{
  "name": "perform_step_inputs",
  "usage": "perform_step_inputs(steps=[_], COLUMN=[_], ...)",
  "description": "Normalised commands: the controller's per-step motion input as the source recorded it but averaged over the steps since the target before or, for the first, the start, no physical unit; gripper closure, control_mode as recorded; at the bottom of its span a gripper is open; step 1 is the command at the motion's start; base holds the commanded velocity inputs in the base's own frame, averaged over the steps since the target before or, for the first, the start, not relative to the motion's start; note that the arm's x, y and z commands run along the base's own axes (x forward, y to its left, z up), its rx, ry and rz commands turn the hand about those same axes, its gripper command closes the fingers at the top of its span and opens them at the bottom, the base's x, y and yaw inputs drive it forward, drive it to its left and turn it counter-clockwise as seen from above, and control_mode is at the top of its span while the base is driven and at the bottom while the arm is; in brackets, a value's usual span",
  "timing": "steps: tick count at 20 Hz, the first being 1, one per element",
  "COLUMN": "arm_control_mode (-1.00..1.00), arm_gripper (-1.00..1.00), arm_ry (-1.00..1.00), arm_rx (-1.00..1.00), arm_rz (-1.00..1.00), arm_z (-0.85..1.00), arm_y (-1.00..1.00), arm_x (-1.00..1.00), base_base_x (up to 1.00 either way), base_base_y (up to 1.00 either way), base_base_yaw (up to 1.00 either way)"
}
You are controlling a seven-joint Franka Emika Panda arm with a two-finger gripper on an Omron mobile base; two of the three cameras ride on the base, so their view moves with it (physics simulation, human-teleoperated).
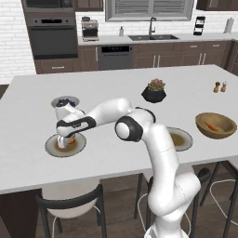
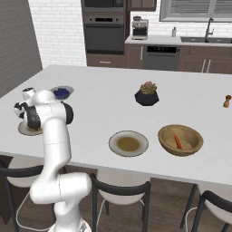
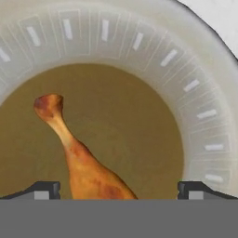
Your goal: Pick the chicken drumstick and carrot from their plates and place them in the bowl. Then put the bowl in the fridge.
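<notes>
Hand view: the chicken drumstick (image 3: 86,162) lies on the olive centre of its plate (image 3: 200,111), thick end between the released, wide-spread jaws of the gripper (image 3: 118,190). Risk: an off-centre closure on the tapered meat could roll or squeeze it out. The arm (image 1: 139,130) reaches out, hand pointing down over that plate.

White brick wall (image 1: 14,37), dark wood cabinets (image 1: 158,56), wall oven (image 1: 52,37), pale island counter (image 1: 116,83), black stools (image 1: 69,204).
</notes>
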Motion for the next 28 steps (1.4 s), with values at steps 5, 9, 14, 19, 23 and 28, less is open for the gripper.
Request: perform_step_inputs(steps=[5, 9, 14, 19, 23, 28], arm_control_mode=[-1.00, -1.00, -1.00, -1.00, -1.00, -1.00], arm_gripper=[1.00, 1.00, 1.00, 1.00, 1.00, 1.00], arm_ry=[0.00, 0.00, 0.00, -0.05, -0.06, 0.00], arm_rx=[0.00, 0.00, 0.05, 0.10, 0.13, 0.09], arm_rz=[0.05, 0.12, 0.06, 0.00, -0.13, -0.31], arm_z=[-0.08, 0.00, 0.29, 0.77, 0.79, 0.84], arm_y=[-0.08, -0.29, -0.81, -1.00, -1.00, -1.00], arm_x=[0.00, -0.20, -0.57, -1.00, -0.86, -0.40], base_base_x=[0.00, 0.00, 0.00, 0.00, 0.00, 0.00], base_base_y=[0.00, 0.00, 0.00, 0.00, 0.00, 0.00], base_base_yaw=[0.00, 0.00, 0.00, 0.00, 0.00, 0.00])
